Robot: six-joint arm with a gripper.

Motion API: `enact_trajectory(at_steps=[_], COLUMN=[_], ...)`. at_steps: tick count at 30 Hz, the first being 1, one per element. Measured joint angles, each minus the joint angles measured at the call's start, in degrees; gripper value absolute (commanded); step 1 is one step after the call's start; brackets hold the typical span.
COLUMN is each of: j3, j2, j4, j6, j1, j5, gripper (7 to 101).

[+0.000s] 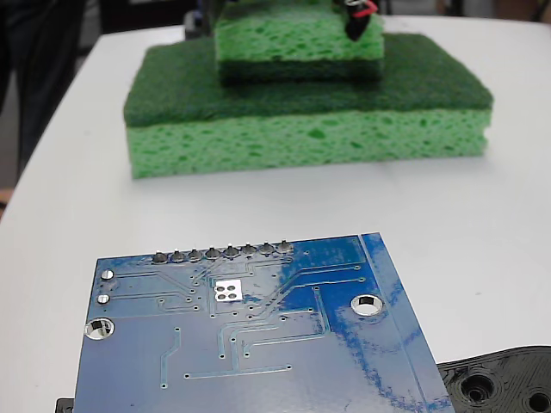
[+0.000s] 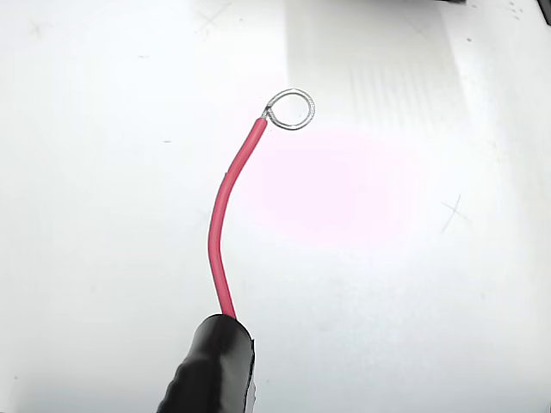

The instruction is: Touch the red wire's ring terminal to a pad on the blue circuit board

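One small silver pad (image 1: 229, 291) sits near the top edge of the blue circuit board (image 1: 258, 344) in the fixed view, well apart from the gripper (image 1: 360, 19) above the green sponges (image 1: 301, 129). I cannot tell how the fingers stand. In the wrist view the red wire (image 2: 225, 215) curves up from a black sleeve (image 2: 211, 366) to the ring terminal (image 2: 293, 109) over white table (image 2: 430, 301). Approach slowly, lowering the ring flat onto that pad, not the solder bumps (image 1: 222, 253).

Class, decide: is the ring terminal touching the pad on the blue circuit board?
Apart. The wrist view shows the ring terminal over bare white table; the fixed view shows the pad on the blue circuit board uncovered.
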Motion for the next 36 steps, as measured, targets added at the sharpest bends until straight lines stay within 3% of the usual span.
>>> enact_trajectory(at_steps=[27,36], j3=[0.0,-1.6], j2=[0.0,0.0], j4=[0.0,0.5], j6=[0.0,-0.9], j1=[0.2,4.7], j5=[-0.3,-4.9], gripper=[100.3,100.3])
